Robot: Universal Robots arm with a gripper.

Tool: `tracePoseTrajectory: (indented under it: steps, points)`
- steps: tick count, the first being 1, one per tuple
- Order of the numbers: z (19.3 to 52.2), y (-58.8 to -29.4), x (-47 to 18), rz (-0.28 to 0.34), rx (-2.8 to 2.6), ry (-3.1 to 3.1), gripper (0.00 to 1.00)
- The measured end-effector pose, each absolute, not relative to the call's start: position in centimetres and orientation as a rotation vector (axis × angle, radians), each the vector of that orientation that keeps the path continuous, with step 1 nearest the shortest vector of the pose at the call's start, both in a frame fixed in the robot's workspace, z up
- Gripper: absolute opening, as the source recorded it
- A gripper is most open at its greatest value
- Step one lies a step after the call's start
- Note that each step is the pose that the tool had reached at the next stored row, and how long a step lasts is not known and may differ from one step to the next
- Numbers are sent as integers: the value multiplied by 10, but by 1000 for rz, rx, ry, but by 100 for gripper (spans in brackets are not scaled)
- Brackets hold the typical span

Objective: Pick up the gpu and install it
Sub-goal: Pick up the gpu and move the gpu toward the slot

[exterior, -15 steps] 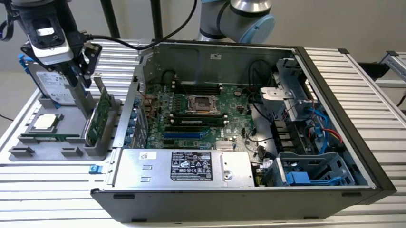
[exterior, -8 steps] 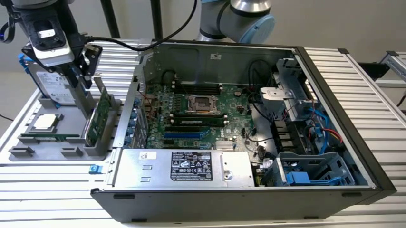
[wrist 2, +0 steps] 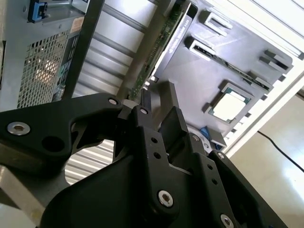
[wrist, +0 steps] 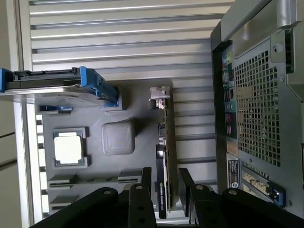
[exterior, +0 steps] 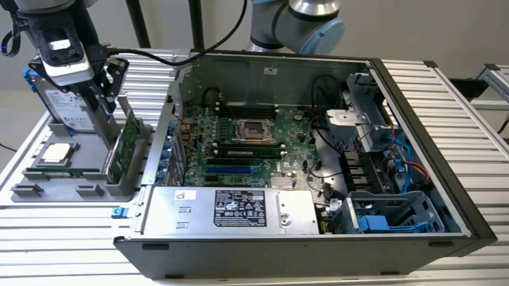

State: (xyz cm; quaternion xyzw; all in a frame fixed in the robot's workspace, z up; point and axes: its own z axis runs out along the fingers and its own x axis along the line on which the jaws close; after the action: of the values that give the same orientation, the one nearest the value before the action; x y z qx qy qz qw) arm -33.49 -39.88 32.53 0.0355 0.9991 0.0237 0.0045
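Two fingers [wrist: 147, 178]: stood apart, both above the gpu [wrist: 167, 128].
End effector [wrist: 166, 180]: was open, gripping nothing.
Good grip: I judged a centred, square squeeze safest.

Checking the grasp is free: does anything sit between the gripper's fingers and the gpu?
Nothing visible does. In the first wrist view the gripper hovers above the gpu, which stands on edge in the gray holder.
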Motion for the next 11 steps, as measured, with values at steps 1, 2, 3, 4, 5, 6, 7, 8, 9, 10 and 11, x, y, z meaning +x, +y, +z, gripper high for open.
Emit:
tracePoseTrajectory:
  steps: [1,2,3,4,5,6,7,8,9,10,11]
  points:
    - [325,-399,-335,74,111,3130,100]
    - [324,-399,-335,74,111,3130,100]
    - [324,-399,-335,74,111,3130,100]
    - [324,-399,-335,74,111,3130,100]
    - [323,-399,-335,74,111,3130,100]
    - [323,-399,-335,74,111,3130,100]
    - [323,-399,-335,74,111,3130,100]
    - [322,-399,-335,74,111,3130,100]
    - [322,-399,-335,74,111,3130,100]
    - [321,-399,-335,74,111,3130,100]
    - [321,-399,-335,74,111,3130,100]
